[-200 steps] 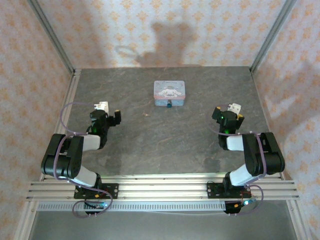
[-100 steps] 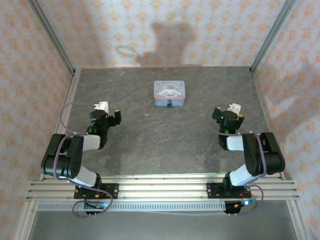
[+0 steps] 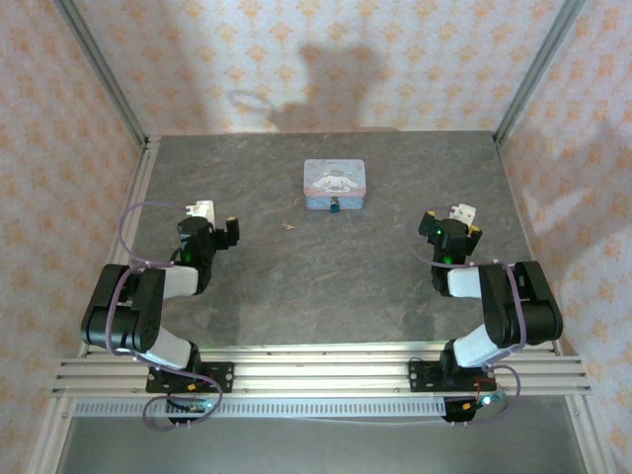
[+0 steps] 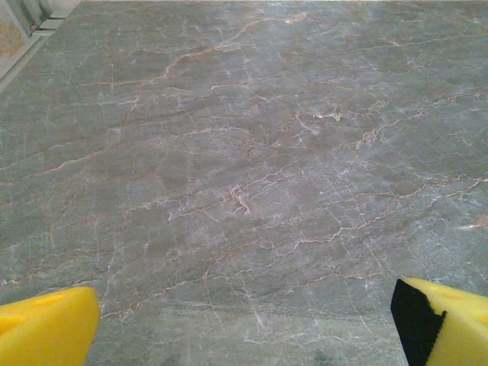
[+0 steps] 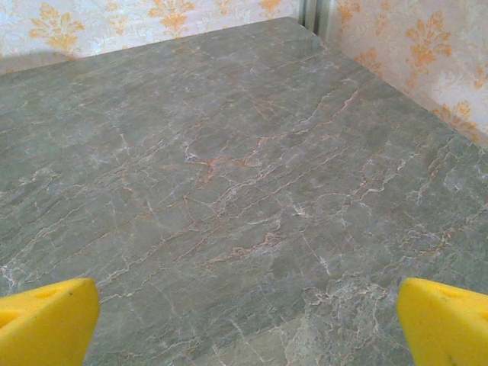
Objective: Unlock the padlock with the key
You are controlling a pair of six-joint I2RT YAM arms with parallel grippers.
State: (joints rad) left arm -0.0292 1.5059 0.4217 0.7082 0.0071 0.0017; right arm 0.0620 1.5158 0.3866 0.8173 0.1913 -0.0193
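The padlock [image 3: 336, 206] is a tiny dark blue-teal thing on the table, right against the near side of a light-blue printed tin [image 3: 334, 182]. The key [image 3: 287, 227] is a thin pale sliver lying left of and nearer than the padlock. My left gripper [image 3: 215, 221] rests low at the left, well short of the key. In the left wrist view it [image 4: 244, 320] stands open, its yellow fingers [image 4: 46, 324] wide apart over bare stone. My right gripper [image 3: 451, 217] sits at the right, far from the padlock. It [image 5: 244, 316] is open too, with nothing between its fingers [image 5: 446, 316].
The grey marbled table [image 3: 326, 286] is walled by patterned panels at the back and both sides, with metal posts in the corners [image 3: 148, 138]. Both arms are folded back near the rail at the near edge [image 3: 316, 370].
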